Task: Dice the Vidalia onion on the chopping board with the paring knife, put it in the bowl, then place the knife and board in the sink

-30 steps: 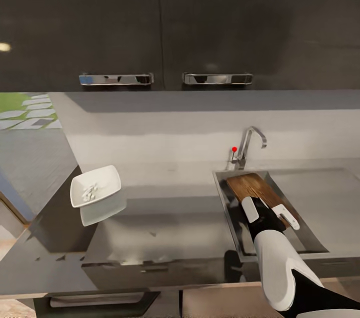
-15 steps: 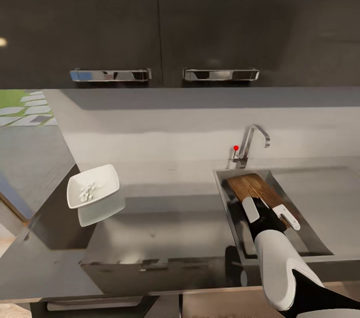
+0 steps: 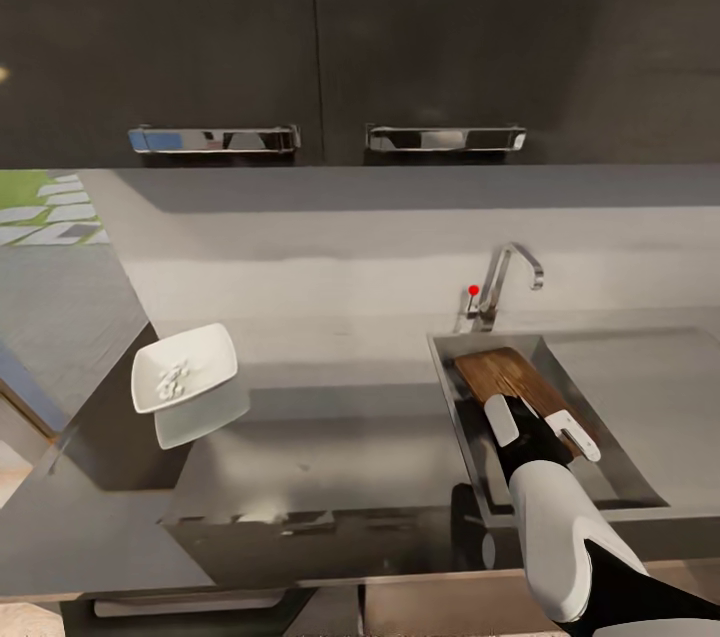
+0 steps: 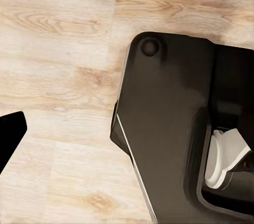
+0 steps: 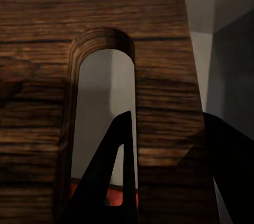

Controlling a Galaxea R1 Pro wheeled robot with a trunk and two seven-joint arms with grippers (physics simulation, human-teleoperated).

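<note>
Your right tool [image 3: 541,427] grips the chopping board [image 3: 503,373] inside the sink [image 3: 610,477]; its wrist view shows one finger [image 5: 108,174] through the board's slot [image 5: 103,113].

Right arm [image 3: 555,527]: glossy white shell on forearm, black at wrist and elbow joint. Fingers [image 3: 501,419] are black and narrow w/ angled tips. Robot base [image 4: 180,129]: matte black, rounded corner, round stud, white wheel part [image 4: 225,158] in recess.

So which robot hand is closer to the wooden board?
Right. The right gripper is at the chopping board in the sink; the left gripper faces the wooden floor below.
</note>
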